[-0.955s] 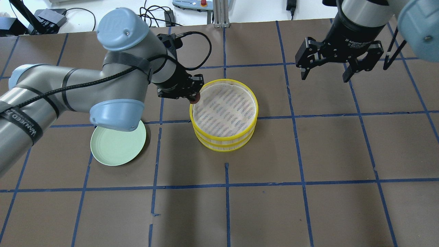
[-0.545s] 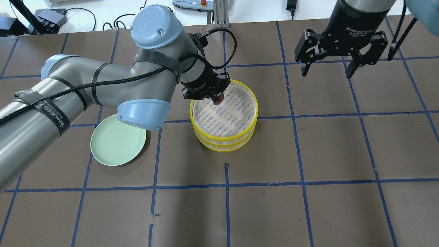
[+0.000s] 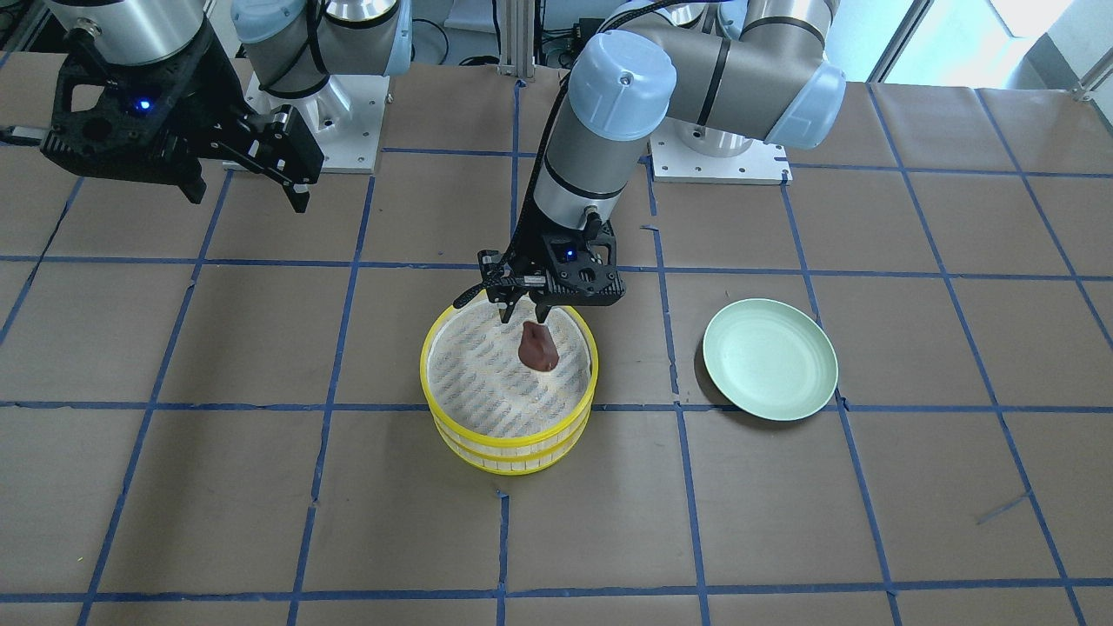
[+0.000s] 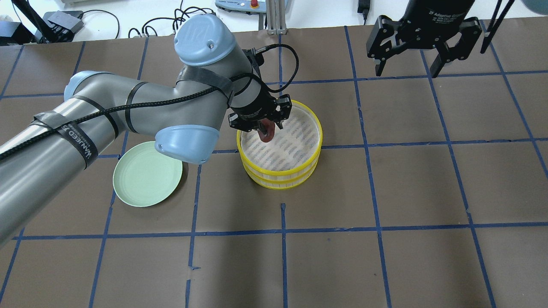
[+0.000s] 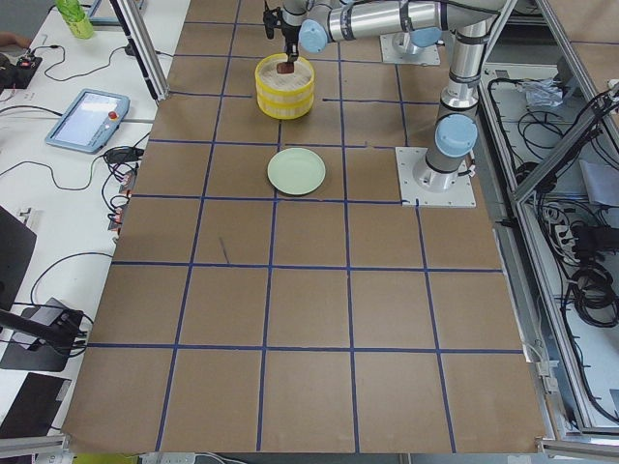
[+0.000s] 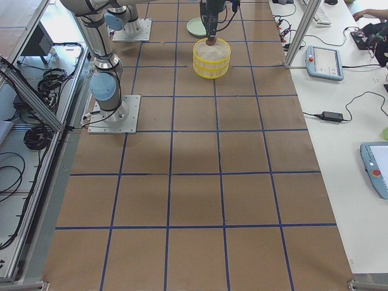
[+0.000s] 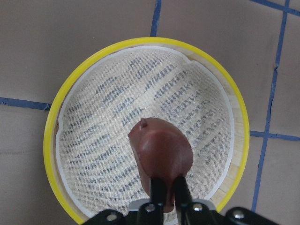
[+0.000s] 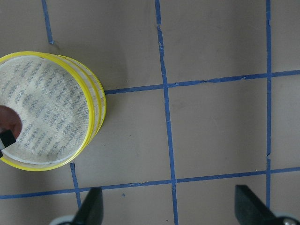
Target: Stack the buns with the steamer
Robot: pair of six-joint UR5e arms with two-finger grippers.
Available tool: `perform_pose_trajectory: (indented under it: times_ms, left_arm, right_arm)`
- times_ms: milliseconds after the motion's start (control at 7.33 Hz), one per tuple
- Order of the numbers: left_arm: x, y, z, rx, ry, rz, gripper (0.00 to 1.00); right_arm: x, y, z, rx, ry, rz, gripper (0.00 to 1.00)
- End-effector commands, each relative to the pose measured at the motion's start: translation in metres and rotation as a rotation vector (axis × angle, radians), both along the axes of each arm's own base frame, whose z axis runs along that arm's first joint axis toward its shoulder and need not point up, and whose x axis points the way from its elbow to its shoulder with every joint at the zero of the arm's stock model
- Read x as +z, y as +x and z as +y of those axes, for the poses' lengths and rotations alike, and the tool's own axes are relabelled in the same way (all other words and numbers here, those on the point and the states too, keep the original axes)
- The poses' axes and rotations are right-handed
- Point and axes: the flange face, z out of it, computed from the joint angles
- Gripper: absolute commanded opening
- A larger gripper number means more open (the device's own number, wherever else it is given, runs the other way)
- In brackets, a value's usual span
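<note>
My left gripper (image 4: 264, 126) is opening to let go of the dark reddish-brown bun (image 4: 266, 130) just above the white cloth of the yellow two-tier steamer (image 4: 280, 179), over the half nearer the robot. The front view shows the bun (image 3: 537, 346) hanging under the gripper (image 3: 524, 317) inside the steamer's rim (image 3: 509, 452). In the left wrist view the bun (image 7: 161, 154) sits between the fingertips (image 7: 157, 190) over the steamer (image 7: 51, 140). My right gripper (image 4: 405, 70) is open and empty, raised far right of the steamer. The white bun is out of view.
A pale green plate (image 4: 147, 175) lies empty on the brown table to the left of the steamer, partly under my left arm's elbow. Blue tape lines grid the table. Cables and devices lie beyond the far table edge.
My left gripper has carried the brown bun from the steamer's left rim to over its cloth. My right gripper has drawn back toward the far edge.
</note>
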Motion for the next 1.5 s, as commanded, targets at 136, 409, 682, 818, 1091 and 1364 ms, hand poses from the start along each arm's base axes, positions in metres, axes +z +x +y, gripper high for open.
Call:
perform_pose_trajectory:
  times_ms: [136,409,682,818,1091,1364]
  left_arm:
    - [0.0,0.002,-0.001,-0.006,-0.003,-0.004,1.0]
    - [-0.002,0.005,-0.002,-0.024,-0.007,-0.015,1.0]
    - [0.007,0.017,-0.011,-0.056,-0.041,-0.017,1.0]
    - [0.006,0.029,-0.017,-0.034,-0.038,-0.018,1.0]
    - [0.002,0.032,-0.019,-0.044,-0.033,-0.024,1.0]
    - [0.029,0.074,-0.024,-0.172,-0.122,-0.124,1.0]
  right_arm:
    - [-0.014,0.001,0.002,0.014,0.0,-0.012,1.0]
    - [-0.015,0.001,-0.001,0.007,-0.081,-0.015,1.0]
    - [-0.016,0.001,0.001,-0.001,-0.072,-0.014,1.0]
    - [-0.016,0.001,0.001,-0.001,-0.072,-0.014,1.0]
    - [-0.016,0.001,0.001,0.002,-0.069,-0.009,1.0]
    - [-0.016,0.0,0.001,0.002,-0.067,-0.001,1.0]
